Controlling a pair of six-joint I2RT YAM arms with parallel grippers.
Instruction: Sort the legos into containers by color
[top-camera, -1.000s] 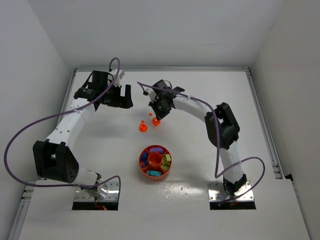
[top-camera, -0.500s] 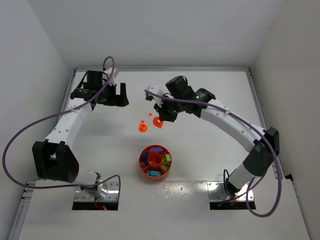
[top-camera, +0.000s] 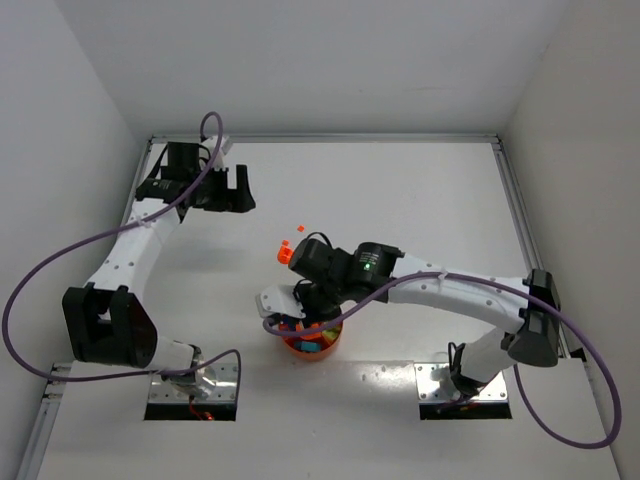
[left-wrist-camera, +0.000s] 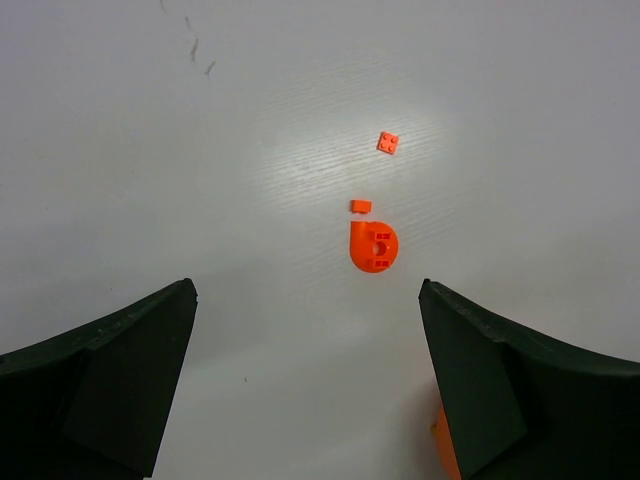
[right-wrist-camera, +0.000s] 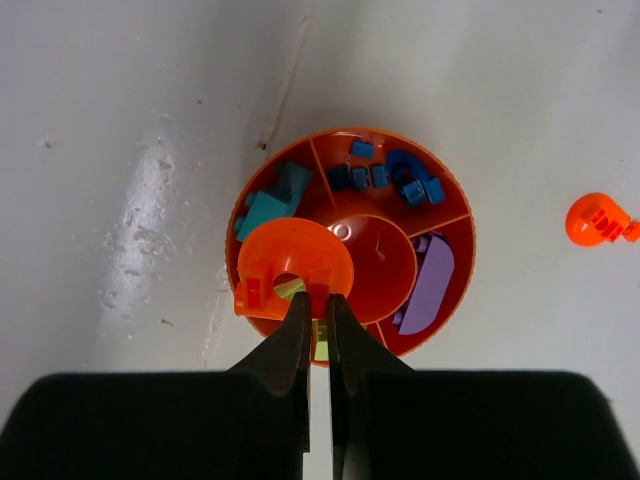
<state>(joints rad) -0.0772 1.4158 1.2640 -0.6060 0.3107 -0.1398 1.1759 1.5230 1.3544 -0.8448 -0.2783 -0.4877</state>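
At the far left of the table (top-camera: 420, 190), the left gripper (top-camera: 232, 200) hangs over bare surface with its jaws spread wide and nothing between them. Its own camera shows both dark fingers (left-wrist-camera: 100, 380) apart at the edges of the view. Between them on the table lie three loose orange-red pieces: a round brick (left-wrist-camera: 374, 245), a tiny sliver (left-wrist-camera: 360, 206) just above it, and a small square four-stud plate (left-wrist-camera: 388, 143) a little further off. From above, the round brick (top-camera: 286, 254) sits between the left gripper and the tray. Further right, near the table's front edge, the round orange-red divided tray (top-camera: 325, 345) is partly covered by the right gripper (top-camera: 308, 310), which reaches over it. The right wrist view shows that gripper (right-wrist-camera: 318, 300) clenched on an orange-red ring-shaped brick (right-wrist-camera: 293, 265), held above the tray's (right-wrist-camera: 466, 262) left half and overlapping the centre cup (right-wrist-camera: 378, 250). The upper-left wedge holds teal bricks (right-wrist-camera: 270, 205), the top wedge blue bricks (right-wrist-camera: 395, 175), and the right wedge a purple brick (right-wrist-camera: 430, 275). A yellow-green brick (right-wrist-camera: 319, 340) peeks out between the fingers. Off to the right of the tray in this view, a round orange-red brick (right-wrist-camera: 597, 220) rests on the table.
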